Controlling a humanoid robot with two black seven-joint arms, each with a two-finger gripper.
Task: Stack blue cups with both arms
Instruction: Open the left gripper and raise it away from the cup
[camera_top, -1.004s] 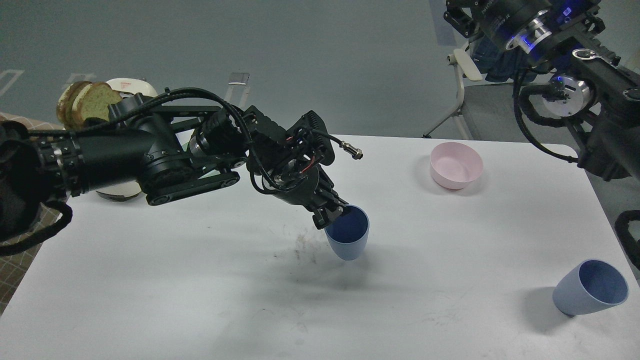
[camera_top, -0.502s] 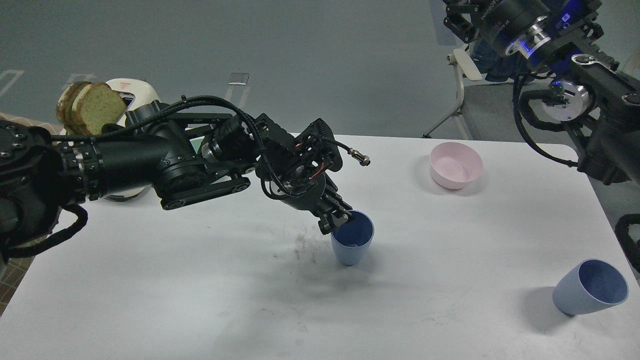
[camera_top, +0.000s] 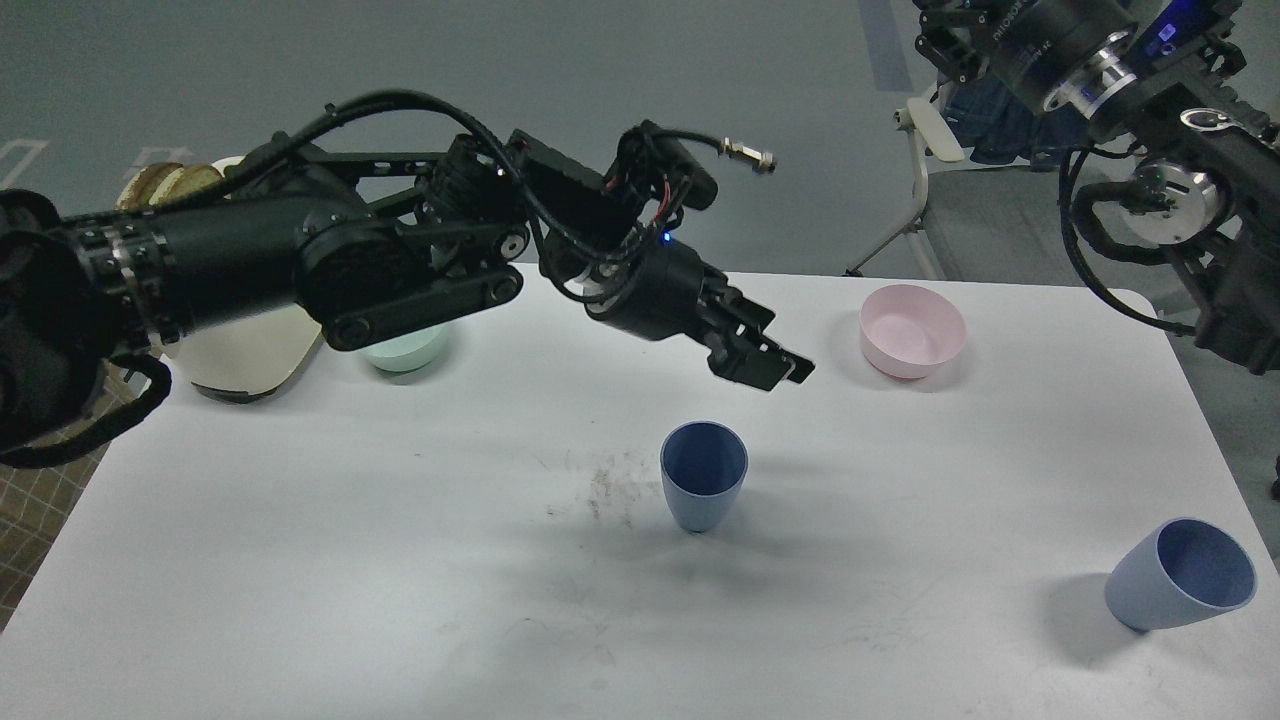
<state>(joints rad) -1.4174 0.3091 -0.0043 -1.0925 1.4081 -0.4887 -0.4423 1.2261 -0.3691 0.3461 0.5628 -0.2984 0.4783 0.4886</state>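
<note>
**Left gripper clear of centre cup**

Near the desk's far-left edge, a mint-green bowl (camera_top: 405, 350) sits partly hidden behind my left arm. My left gripper (camera_top: 765, 362) hangs empty above the desk's middle; I cannot tell if its fingers are parted. Just below it, one blue cup (camera_top: 703, 488) stands upright. A pink bowl (camera_top: 911, 331) sits toward the far-right corner. The second blue cup (camera_top: 1182, 574) stands upright by the near-right corner. My right gripper is in view at the top right.

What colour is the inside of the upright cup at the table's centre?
Darker blue than its periwinkle outside: upright cup, seen best in the head view.
</note>
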